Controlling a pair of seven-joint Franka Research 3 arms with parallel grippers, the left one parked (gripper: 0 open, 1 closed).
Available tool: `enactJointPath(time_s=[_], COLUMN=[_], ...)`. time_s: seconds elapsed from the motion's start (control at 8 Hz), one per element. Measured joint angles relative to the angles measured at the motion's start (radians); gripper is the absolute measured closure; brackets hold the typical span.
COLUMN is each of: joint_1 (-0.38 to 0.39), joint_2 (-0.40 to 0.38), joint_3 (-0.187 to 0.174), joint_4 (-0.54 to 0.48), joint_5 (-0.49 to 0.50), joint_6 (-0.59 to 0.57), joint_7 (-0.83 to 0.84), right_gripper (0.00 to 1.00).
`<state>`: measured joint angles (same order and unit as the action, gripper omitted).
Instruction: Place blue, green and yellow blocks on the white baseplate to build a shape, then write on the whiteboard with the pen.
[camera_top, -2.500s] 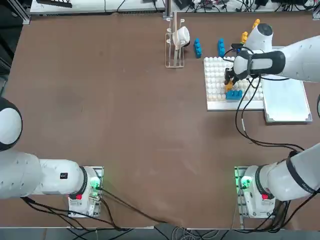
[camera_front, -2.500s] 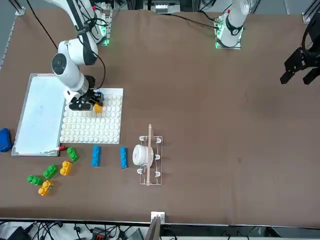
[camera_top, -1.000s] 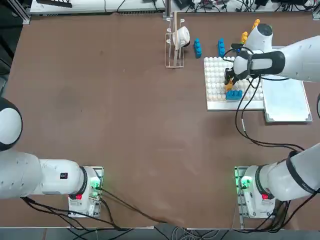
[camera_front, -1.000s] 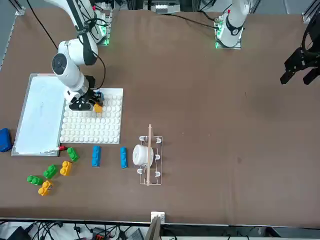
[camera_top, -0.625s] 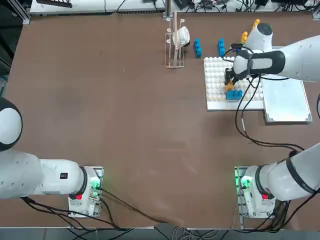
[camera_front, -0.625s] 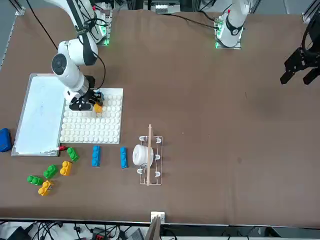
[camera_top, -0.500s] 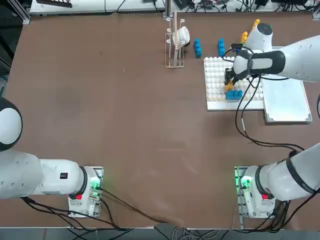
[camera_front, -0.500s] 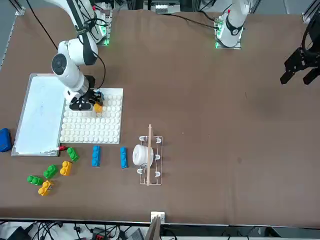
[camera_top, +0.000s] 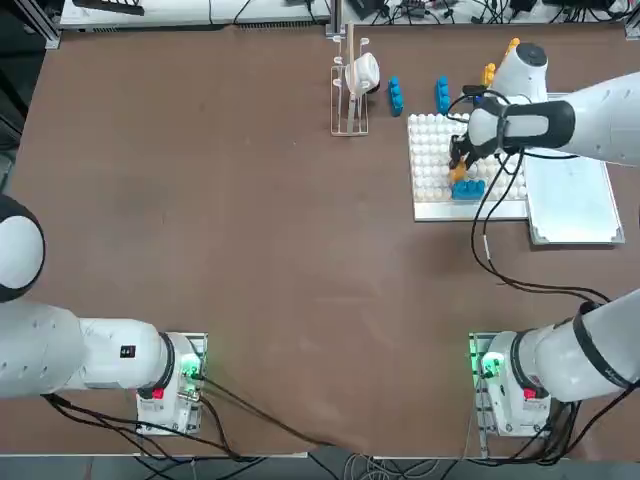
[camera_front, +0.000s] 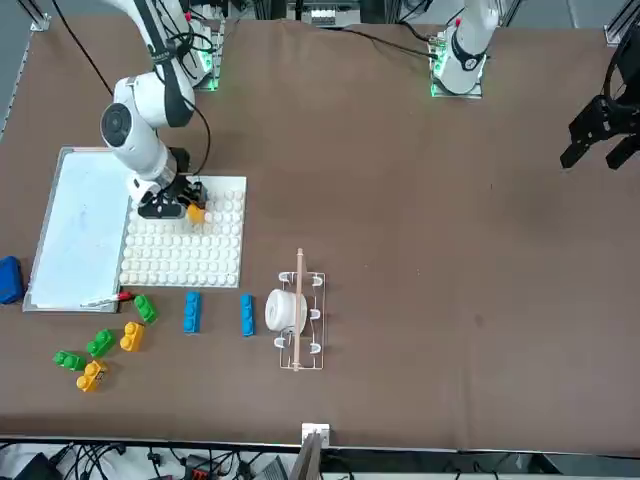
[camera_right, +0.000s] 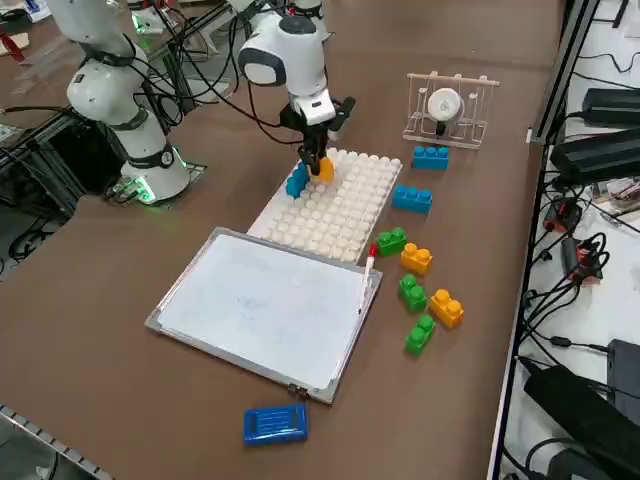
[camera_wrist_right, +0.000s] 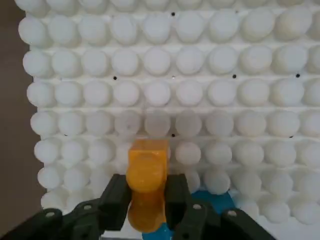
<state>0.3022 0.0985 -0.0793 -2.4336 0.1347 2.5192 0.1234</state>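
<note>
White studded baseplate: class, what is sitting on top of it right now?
On the white baseplate sits a blue block. The right gripper holds a yellow block over it. Whether the yellow one touches the studs is hidden.

Overhead view: looks straight down on the bench (camera_top: 250, 250), arm bases at the lower edge. Front view: a raised camera across the bench, facing the robot. Right side view: raised, looking diagonally over the whiteboard (camera_right: 265, 305). Wrist view: very close, pointing down, apparently almost straight, at the white baseplate (camera_wrist_right: 200, 95). All four views share the white baseplate (camera_top: 432, 165).
</note>
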Motion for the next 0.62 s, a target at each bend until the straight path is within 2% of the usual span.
enactJointPath(time_s=[0.62], joint_1=[0.000], joint_2=[0.001], joint_3=[0.000], joint_4=[-0.015], joint_5=[0.000], joint_6=[0.010], joint_7=[-0.001], right_gripper=[0.59])
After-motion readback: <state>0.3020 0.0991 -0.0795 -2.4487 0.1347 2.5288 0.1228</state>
